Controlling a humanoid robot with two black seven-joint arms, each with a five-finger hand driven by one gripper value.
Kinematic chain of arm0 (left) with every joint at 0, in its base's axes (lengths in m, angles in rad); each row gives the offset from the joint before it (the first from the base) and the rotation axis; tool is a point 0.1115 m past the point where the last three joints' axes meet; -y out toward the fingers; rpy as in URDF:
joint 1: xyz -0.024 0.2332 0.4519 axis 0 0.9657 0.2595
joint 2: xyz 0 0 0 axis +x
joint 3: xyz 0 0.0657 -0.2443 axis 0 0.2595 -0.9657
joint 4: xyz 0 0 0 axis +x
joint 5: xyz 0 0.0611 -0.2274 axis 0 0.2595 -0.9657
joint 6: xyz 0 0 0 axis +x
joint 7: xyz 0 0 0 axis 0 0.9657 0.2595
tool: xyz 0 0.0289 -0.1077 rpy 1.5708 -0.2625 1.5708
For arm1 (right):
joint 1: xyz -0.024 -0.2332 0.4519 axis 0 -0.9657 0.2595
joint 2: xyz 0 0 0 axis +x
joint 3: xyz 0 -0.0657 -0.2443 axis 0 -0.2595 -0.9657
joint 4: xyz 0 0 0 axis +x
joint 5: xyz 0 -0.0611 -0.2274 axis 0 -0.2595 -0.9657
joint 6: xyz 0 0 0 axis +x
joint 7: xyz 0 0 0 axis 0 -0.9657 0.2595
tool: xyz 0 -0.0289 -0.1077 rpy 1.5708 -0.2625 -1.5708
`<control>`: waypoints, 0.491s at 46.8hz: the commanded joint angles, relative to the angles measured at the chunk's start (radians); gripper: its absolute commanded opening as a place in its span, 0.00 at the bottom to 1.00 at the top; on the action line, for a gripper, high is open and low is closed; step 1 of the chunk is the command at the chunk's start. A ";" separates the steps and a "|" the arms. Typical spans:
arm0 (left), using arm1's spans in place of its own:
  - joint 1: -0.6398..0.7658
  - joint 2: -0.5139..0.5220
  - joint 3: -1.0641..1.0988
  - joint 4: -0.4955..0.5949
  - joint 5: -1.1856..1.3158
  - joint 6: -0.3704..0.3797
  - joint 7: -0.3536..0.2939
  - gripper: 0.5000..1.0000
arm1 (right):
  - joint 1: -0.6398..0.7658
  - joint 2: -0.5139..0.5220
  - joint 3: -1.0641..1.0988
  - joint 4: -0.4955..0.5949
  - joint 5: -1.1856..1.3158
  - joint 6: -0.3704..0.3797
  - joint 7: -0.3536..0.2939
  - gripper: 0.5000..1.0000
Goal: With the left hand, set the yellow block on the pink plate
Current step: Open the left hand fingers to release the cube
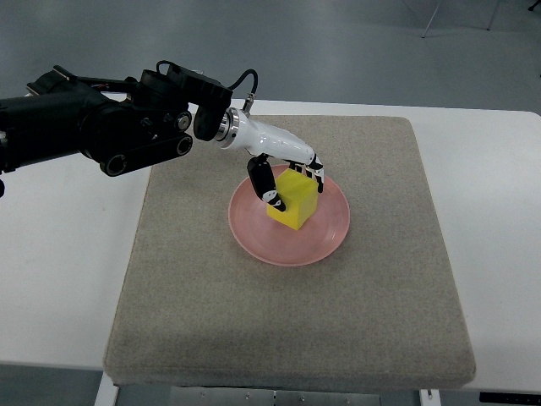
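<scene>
We see our left hand (287,173) reaching in from the left edge on its black arm, white palm and black-tipped fingers (262,182) curled around the bright yellow cube-shaped block (293,201). The thumb side presses the block's left face while the other fingers hook over its far top edge, so the hand is closed on the block. The block sits over the middle of the round pink plate (325,241), and appears to rest on it, though we cannot tell for sure whether its underside touches. The plate lies on a grey felt-like mat (211,313) covering the white worktop (59,279).

We judge the block light and rigid, with flat smooth faces that suit a pinch across opposite sides. The plate looks shallow and could slide on the mat if nudged. The right hand is out of view.
</scene>
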 commanded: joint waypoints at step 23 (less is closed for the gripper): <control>0.000 0.008 -0.003 -0.008 -0.012 -0.009 -0.025 0.92 | 0.000 0.000 0.000 0.000 0.000 0.000 0.001 0.85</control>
